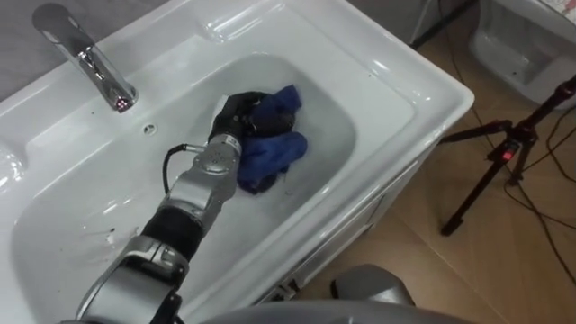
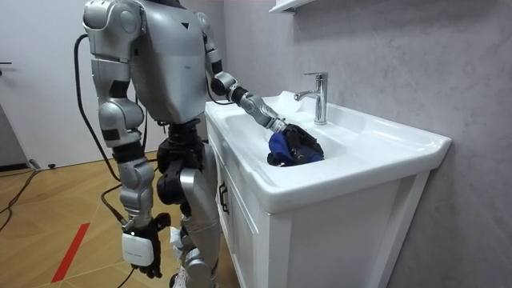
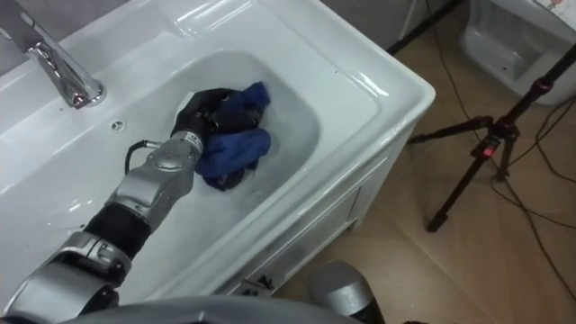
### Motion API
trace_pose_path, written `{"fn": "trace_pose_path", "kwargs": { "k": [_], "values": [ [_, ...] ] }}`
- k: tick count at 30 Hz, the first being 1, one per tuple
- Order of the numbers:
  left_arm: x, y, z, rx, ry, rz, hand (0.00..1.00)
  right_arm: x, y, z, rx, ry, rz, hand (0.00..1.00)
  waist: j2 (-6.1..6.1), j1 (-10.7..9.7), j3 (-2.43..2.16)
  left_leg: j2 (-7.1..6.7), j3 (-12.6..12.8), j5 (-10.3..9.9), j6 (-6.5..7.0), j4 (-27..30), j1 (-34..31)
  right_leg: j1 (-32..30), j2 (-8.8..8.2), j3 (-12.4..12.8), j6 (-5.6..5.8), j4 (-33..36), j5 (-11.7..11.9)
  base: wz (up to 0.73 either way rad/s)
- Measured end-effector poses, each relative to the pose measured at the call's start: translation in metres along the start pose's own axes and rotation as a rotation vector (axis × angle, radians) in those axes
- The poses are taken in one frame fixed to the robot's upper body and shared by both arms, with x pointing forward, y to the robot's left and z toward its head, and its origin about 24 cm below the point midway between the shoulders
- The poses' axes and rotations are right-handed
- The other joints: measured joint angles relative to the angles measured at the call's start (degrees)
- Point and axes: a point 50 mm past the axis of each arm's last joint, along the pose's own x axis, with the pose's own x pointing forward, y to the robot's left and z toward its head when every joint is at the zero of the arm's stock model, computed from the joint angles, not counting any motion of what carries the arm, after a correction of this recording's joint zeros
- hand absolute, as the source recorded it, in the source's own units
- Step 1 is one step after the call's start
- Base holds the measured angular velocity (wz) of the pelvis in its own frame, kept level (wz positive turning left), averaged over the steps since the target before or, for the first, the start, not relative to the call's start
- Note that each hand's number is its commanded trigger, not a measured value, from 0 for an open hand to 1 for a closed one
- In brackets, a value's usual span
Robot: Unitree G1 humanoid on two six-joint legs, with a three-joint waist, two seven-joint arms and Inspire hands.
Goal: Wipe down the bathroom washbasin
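A white basin (image 1: pixel 396 81) sits in a vanity top, and I stand at its front corner. A crumpled blue cloth (image 1: pixel 274 153) lies in the bowl, toward the far side. My left arm reaches in from the lower left. Its black left hand (image 1: pixel 236 112) rests on top of the cloth with fingers curled into the folds. Part of the cloth is hidden under the hand. In the room view the cloth (image 2: pixel 280 144) bulges just above the bowl's rim. My right hand (image 2: pixel 140 244) hangs idle beside my thigh with its fingers relaxed.
A chrome tap (image 1: pixel 90 58) stands at the back of the basin, with a small overflow hole (image 1: pixel 150 129) below it. A black tripod (image 1: pixel 504 153) stands on the wooden floor to my right. The white cabinet (image 2: pixel 336 240) carries the basin.
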Motion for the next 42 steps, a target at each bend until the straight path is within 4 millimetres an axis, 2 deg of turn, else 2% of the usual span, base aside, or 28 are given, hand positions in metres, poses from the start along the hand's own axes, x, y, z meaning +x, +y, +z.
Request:
{"fn": "trace_pose_path", "kwargs": {
  "k": [5, 8, 13, 15, 18, 23, 24, 28, 30, 32, 33, 35, 38, 41, 42],
  "values": [
    [-0.001, -0.010, 0.003, 0.008, -0.012, -0.029, 1.00, 0.000, 0.001, 0.000, -0.018, -0.001, -0.018, 0.00, 0.79, 0.0, -0.04, 0.07, -0.7, 0.0, 0.08, 0.0, -0.1, 0.6, -0.24, -0.6, 0.05, -1.0, 0.0, 0.11],
    [-0.002, -0.011, 0.005, 0.046, -0.027, -0.027, 1.00, 0.000, 0.002, 0.002, -0.018, -0.013, -0.022, 0.00, 1.06, 0.1, 0.09, 0.01, -0.4, -0.1, 0.09, 0.0, 0.0, 0.7, -0.53, -0.5, 0.06, -0.8, 0.0, 0.00],
    [-0.003, -0.017, 0.010, 0.332, -0.105, 0.007, 1.00, 0.000, 0.003, -0.002, -0.001, -0.005, -0.013, 0.00, 0.99, 0.1, 0.14, -0.01, -0.4, -0.1, 0.09, 0.1, 0.5, 1.7, -0.70, -0.8, 0.20, -1.6, 0.1, 0.01],
    [-0.003, -0.017, 0.011, 0.394, -0.120, 0.016, 1.00, 0.000, 0.003, -0.001, 0.009, -0.008, -0.011, 0.00, 0.97, 0.1, 0.19, 0.03, -0.4, -0.1, 0.09, 0.0, 0.6, 1.7, -0.62, -0.8, 0.21, -1.6, 0.1, 0.00],
    [-0.002, -0.015, 0.008, 0.446, -0.121, 0.025, 1.00, 0.000, 0.000, -0.002, 0.008, -0.014, -0.019, 0.00, 0.75, 0.2, 0.93, 0.07, -0.3, -0.1, 0.10, -0.4, 1.1, 2.5, -0.29, -0.7, 0.19, -1.4, 0.1, 0.00],
    [-0.001, -0.003, -0.014, 0.607, -0.096, 0.054, 1.00, 0.000, 0.000, -0.001, -0.045, -0.017, -0.025, 0.00, -0.02, 0.8, 1.02, 0.00, 0.1, -0.4, 0.08, -0.4, 2.1, 2.6, -0.10, -0.3, 0.18, 0.2, -0.7, -0.06],
    [-0.001, 0.002, -0.020, 0.641, -0.086, 0.063, 1.00, 0.000, 0.000, -0.003, -0.045, -0.018, -0.019, 0.00, -0.39, 1.7, 0.90, 0.06, 0.6, -0.5, -0.08, -0.4, 2.5, 2.6, 0.00, -0.1, 0.05, 0.3, -0.9, -0.15],
    [-0.007, 0.009, -0.037, 0.696, -0.066, 0.078, 1.00, 0.001, 0.002, -0.009, -0.040, -0.007, -0.013, 0.00, -1.23, 3.0, 0.69, 0.24, 0.7, -0.6, -0.18, -0.3, 2.9, 3.0, 0.21, -0.1, -0.13, 0.4, -1.1, -0.03],
    [-0.008, 0.011, -0.046, 0.716, -0.060, 0.085, 1.00, 0.001, 0.002, -0.015, -0.015, 0.000, -0.010, 0.00, -1.59, 4.7, 0.55, 0.31, 0.7, -0.7, -0.32, -0.2, 3.6, 3.9, 0.30, -0.2, -0.30, 1.2, -1.4, 0.00],
    [-0.011, 0.018, -0.055, 0.716, -0.039, 0.111, 1.00, 0.001, 0.002, -0.016, 0.009, -0.005, -0.009, 0.00, -2.05, 4.9, 0.42, 0.31, 0.7, -0.7, -0.42, -0.3, 4.3, 4.1, 0.36, -0.2, -0.40, 1.5, -1.8, 0.00],
    [-0.013, 0.023, -0.061, 0.712, -0.028, 0.134, 1.00, 0.001, 0.002, -0.016, 0.016, -0.010, -0.010, 0.00, -2.32, 5.1, 0.18, 0.33, 0.6, -0.8, -0.56, -0.3, 4.4, 3.9, 0.42, -0.1, -0.44, 1.5, -2.1, -0.03],
    [-0.017, 0.029, -0.068, 0.708, -0.020, 0.165, 1.00, 0.001, 0.001, -0.016, 0.026, -0.022, -0.015, 0.00, -2.45, 5.9, -0.01, 0.39, 0.7, -0.8, -0.64, -0.3, 4.4, 3.8, 0.56, 0.0, -0.54, 1.4, -2.0, -0.07],
    [-0.024, 0.040, -0.083, 0.694, 0.007, 0.218, 1.00, 0.001, -0.002, -0.017, 0.017, -0.024, -0.033, 0.00, -2.60, 7.1, -0.56, 0.59, 0.4, -0.7, -0.84, -0.3, 4.7, 4.6, 0.75, -0.2, -0.76, 1.1, -1.9, 0.03],
    [-0.031, 0.053, -0.097, 0.701, 0.058, 0.285, 1.00, 0.001, -0.007, -0.018, 0.039, -0.022, -0.051, 0.00, -2.29, 8.3, -0.71, 0.69, 0.0, -0.7, -0.96, -0.5, 5.5, 5.5, 0.98, -0.2, -0.82, 0.9, -1.9, 0.05],
    [-0.035, 0.061, -0.105, 0.700, 0.089, 0.317, 1.00, 0.001, -0.008, -0.017, 0.042, -0.024, -0.056, 0.00, -2.00, 9.1, -0.91, 0.81, -0.1, -0.7, -1.11, -0.5, 5.7, 5.5, 1.11, -0.2, -1.02, 0.6, -1.8, -0.04]
  ]
}}
